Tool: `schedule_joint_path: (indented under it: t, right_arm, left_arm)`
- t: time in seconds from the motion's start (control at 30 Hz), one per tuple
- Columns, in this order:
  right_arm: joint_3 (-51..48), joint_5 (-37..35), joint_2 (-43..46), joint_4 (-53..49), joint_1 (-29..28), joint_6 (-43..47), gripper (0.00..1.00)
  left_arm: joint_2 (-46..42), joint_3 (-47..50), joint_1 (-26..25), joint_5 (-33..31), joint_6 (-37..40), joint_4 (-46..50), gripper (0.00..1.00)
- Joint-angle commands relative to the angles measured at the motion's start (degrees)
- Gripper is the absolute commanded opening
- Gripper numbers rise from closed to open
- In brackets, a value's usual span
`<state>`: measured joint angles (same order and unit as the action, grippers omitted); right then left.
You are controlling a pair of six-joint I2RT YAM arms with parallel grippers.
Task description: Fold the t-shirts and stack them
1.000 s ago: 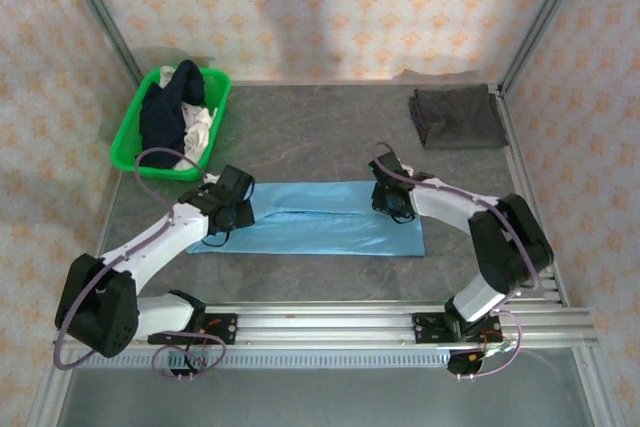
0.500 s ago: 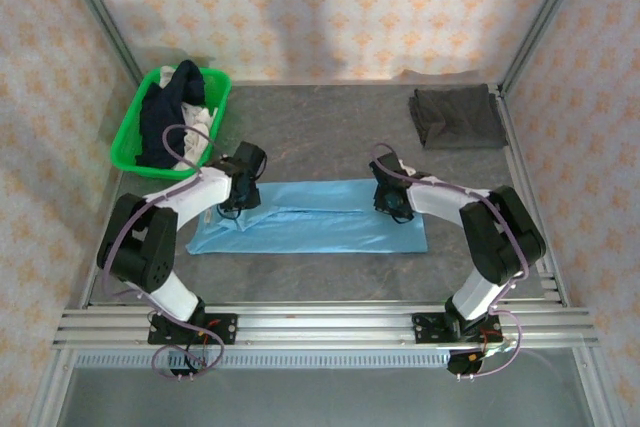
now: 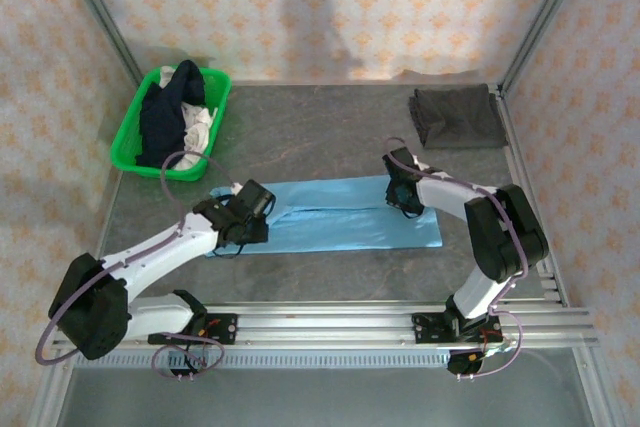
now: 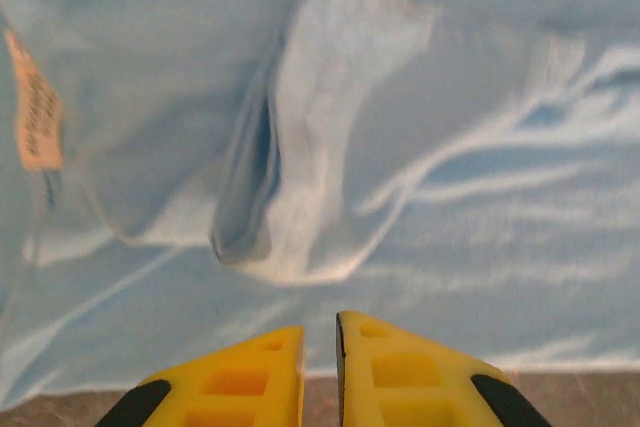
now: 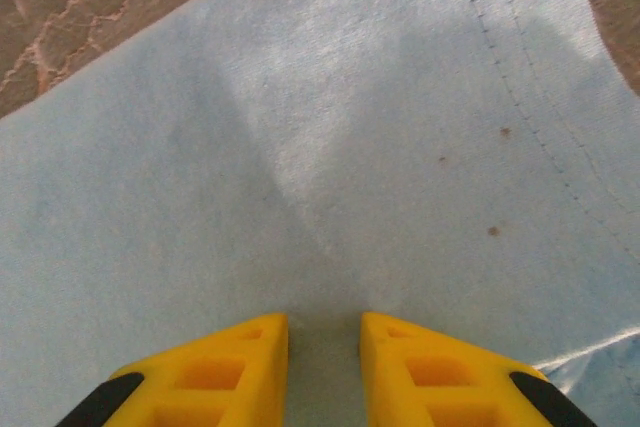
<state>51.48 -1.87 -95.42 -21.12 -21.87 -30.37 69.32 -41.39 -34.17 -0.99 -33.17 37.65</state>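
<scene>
**Light blue t-shirt (image 3: 340,227) lies mid-table, long axis left to right, with a gripper at each end.**
The left gripper (image 3: 243,219) is over the left end, its fingers a slit apart; I cannot tell whether they hold cloth. The right gripper (image 3: 402,197) is low over flat cloth near the right end, its fingers part open.

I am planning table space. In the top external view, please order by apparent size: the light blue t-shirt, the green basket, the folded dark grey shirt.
1. light blue t-shirt
2. green basket
3. dark grey shirt
Differences are clear.
</scene>
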Motion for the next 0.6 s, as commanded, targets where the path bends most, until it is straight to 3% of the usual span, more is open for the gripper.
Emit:
schedule_joint_path:
  t: [0.0, 0.07, 0.13, 0.23, 0.4, 0.57]
  right_arm:
    - [1.42, -3.14, 1.04, -3.92, 0.46, 1.21, 0.26]
    - [1.77, -2.43, 1.50, -3.96, 0.51, 1.51, 0.26]
    - [1.76, -1.40, 1.54, -3.33, 0.50, 1.70, 0.26]
    - [1.77, -1.29, 1.16, -3.05, 0.48, 1.95, 0.26]
    - [2.28, -1.29, 1.15, -3.13, 0.62, 2.58, 0.26]
    - [2.92, -0.39, 2.45, -3.67, 1.04, 2.77, 0.26]
  left_arm:
    - [-3.15, 1.45, -2.02, 3.18, -2.16, 1.97, 0.19]
    - [-4.89, 0.18, -2.06, -0.76, -3.33, 3.46, 0.39]
    - [-5.09, -1.69, -1.46, -6.09, -3.56, 4.19, 0.70]
    - [0.01, -5.40, 2.22, -7.93, -1.22, 3.43, 0.77]
    - [13.78, -11.70, 6.86, -4.64, 3.78, 1.23, 0.59]
    - [18.18, -12.88, 6.77, 0.15, 5.59, 0.42, 0.24]
